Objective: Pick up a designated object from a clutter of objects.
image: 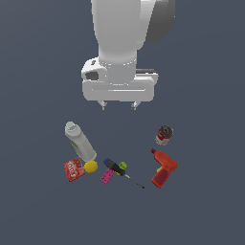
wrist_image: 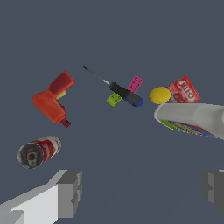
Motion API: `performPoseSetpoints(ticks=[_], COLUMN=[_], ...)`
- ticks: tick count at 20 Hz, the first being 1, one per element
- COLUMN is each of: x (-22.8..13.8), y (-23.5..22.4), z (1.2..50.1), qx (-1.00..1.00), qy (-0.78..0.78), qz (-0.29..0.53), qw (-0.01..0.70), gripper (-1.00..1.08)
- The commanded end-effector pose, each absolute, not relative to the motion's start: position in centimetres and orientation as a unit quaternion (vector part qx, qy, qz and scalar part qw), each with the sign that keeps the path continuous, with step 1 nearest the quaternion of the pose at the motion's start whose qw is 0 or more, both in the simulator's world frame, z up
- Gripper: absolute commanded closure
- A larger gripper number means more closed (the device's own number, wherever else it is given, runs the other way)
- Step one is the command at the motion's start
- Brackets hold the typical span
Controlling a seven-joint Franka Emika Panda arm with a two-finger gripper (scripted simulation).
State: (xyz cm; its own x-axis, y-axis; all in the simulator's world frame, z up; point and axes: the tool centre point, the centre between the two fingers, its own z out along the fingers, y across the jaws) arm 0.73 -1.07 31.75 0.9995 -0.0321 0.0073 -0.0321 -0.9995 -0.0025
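Can (image: 164, 135) with the red-and-white label, dark top and silvery rims stands upright on the dark surface (image: 38, 72) at the exterior view's right, just above the red drill and apart from it, with nothing gripping it; the white arm (image: 125, 33) hangs over the scene from above, its end effector (image: 118, 105) held well clear of the surface with the two fingers spread apart and nothing between them; the white bottle (image: 80, 141) stands upright at the exterior view's left, its cap toward the upper left; the red drill (image: 163, 169) lies on its side below the can; the red flat box (image: 74, 169) sits by the bottle's lower end, with the yellow ball (image: 91, 166) just beside both; the dark screwdriver (image: 122, 172) lies slantwise near the middle, its thin shaft pointing toward the lower right; the pink brick (image: 106, 176) and the green brick (image: 123, 166) lie against the screwdriver's handle.
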Motion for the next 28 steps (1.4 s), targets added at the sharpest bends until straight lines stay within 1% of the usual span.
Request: performPoseSetpoints(ticks=[1,4,10,17,22,28], x=[0.7,0.8,0.9,0.9,1.0,0.8], y=[-1.1,-0.5,2.2,2.5,4.2,8.2], z=[31.7,31.9,32.4,32.0,30.2,26.1], qx=[-1.0,-1.0,-1.0,-1.0,-1.0,-1.0], qy=[0.016,0.013,0.001,0.002,0.001,-0.002], qz=[-0.004,-0.005,-0.012,-0.011,-0.01,-0.007], qw=[0.001,0.004,0.016,0.015,0.011,0.003], gripper=[-0.92,-0.92,-0.92,-0.92,-0.92,-0.92])
